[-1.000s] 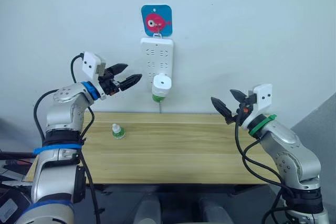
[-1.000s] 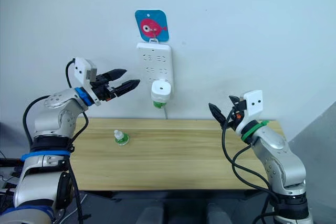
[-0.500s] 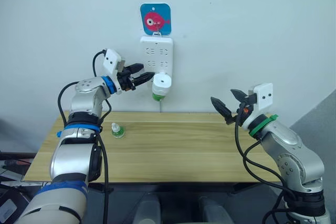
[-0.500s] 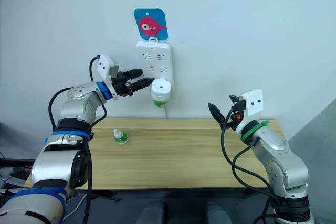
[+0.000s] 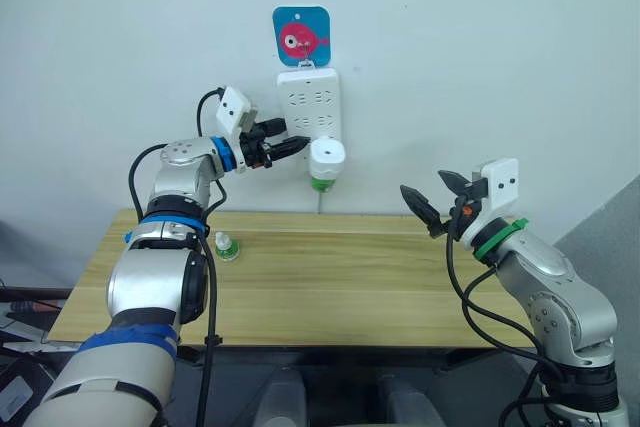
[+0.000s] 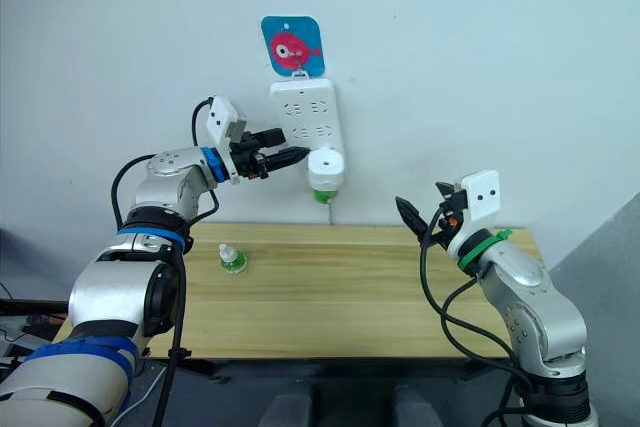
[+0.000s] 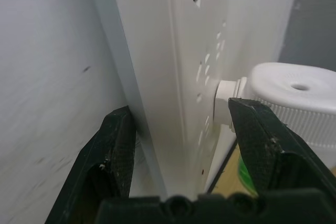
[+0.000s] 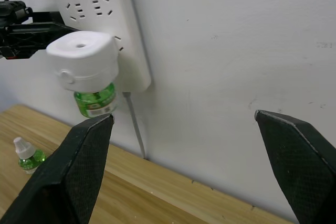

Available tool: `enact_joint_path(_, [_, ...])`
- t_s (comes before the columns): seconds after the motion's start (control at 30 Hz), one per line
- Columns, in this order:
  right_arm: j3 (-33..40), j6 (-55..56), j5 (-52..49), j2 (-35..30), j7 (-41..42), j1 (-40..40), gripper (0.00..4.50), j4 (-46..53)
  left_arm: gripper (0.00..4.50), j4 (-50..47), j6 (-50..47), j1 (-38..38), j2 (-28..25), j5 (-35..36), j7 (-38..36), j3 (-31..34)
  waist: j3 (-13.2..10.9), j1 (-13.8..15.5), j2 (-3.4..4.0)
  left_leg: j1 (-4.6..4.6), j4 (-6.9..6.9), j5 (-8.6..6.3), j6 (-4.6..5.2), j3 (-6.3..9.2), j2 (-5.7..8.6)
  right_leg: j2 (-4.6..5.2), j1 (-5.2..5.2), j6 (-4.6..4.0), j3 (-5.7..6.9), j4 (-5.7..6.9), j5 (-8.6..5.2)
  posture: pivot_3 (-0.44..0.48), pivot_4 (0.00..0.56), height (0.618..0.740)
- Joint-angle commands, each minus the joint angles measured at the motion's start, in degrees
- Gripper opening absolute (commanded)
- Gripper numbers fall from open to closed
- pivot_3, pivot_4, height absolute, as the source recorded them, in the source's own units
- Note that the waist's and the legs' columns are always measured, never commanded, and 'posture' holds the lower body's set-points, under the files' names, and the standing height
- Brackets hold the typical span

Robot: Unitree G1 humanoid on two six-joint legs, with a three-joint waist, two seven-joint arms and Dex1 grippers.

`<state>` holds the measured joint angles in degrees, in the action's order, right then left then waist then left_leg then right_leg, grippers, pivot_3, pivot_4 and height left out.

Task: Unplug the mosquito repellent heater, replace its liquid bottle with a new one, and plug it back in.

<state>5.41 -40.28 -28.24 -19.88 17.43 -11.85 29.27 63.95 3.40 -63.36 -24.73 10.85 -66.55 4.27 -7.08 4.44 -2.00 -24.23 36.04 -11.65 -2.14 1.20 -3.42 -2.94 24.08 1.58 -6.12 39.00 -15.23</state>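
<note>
The white mosquito repellent heater [image 5: 328, 156] is plugged into the lower part of the wall power strip [image 5: 309, 107], with a green liquid bottle [image 5: 322, 184] screwed in under it. My left gripper [image 5: 287, 145] is open at the strip's left edge, right beside the heater. In the left wrist view one finger [image 7: 113, 150] lies along the strip's side by the wall, and the other finger [image 7: 257, 140] is in front of the heater [image 7: 299, 85] at its plug neck. A small green bottle [image 5: 227, 246] with a white cap stands on the table. My right gripper [image 5: 424, 185] hangs open above the table's right end.
The wooden table [image 5: 330, 292] stands against the white wall. A blue card with a red fish [image 5: 301, 35] hangs above the strip. The strip's cord [image 5: 319, 201] drops behind the table. A grey surface [image 5: 610, 237] is at the far right.
My left gripper has travelled right from open air to the power strip's edge beside the heater. The right arm has stayed still. The strip has shifted slightly.
</note>
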Motion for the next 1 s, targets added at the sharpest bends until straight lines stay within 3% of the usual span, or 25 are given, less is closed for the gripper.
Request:
enact_joint_path(0.03, [-0.19,1.17,-0.13,0.31,-0.04,-0.43,4.5,2.13,3.01,-1.03,-0.8,-2.45,0.91,-0.42,-4.7,-0.96,0.0,-0.06,0.0,-0.04,0.0,0.0,0.0,0.1,0.0,0.0,0.01,-0.01,0.1,0.0,-0.01,0.195,0.109,0.74])
enact_joint_path(0.3, [-0.58,-0.72,-0.92,0.73,-1.24,-1.16,4.5,4.02,3.01,-1.57,-2.84,-2.82,0.93,-0.35,-8.02,-0.58,-0.01,-0.09,0.01,-0.13,0.0,0.0,0.0,0.38,-0.01,0.0,0.0,-0.13,0.41,0.04,-0.07,0.179,0.116,0.74])
enact_joint_path(0.43, [-1.56,-3.2,-1.83,1.4,-2.25,-1.43,4.5,5.93,2.23,-1.44,-3.6,-2.62,0.77,0.22,-7.31,0.58,-0.01,-0.11,0.02,-0.13,0.0,0.0,0.0,0.4,-0.01,0.0,-0.01,-0.13,0.43,0.03,-0.07,0.177,0.122,0.74])
enact_joint_path(0.53, [-2.94,-6.2,-3.49,2.4,-2.81,-2.78,4.5,8.01,1.4,-1.52,-4.22,-2.63,1.21,0.44,-6.98,1.17,-0.03,-0.33,0.03,-0.13,0.0,0.0,0.0,0.41,-0.03,0.0,0.0,-0.13,0.44,0.04,-0.08,0.175,0.129,0.74])
enact_joint_path(0.7, [-7.69,-10.35,-1.43,2.83,-4.89,-7.82,4.5,7.42,1.37,-1.54,-4.6,-2.83,1.97,0.32,-6.22,1.37,-0.15,-0.27,0.11,-0.2,0.0,0.0,0.01,0.44,-0.03,0.0,0.02,-0.15,0.48,0.01,-0.09,0.166,0.139,0.74])
enact_joint_path(1.0, [-10.26,-9.93,4.06,9.64,-10.75,-15.66,4.5,-1.63,1.37,-1.75,-4.67,-2.71,2.3,0.07,-6.18,1.28,-0.18,-0.22,0.16,-0.24,0.0,0.0,0.01,0.53,-0.02,0.01,0.03,-0.23,0.58,0.03,-0.12,0.169,0.142,0.74])
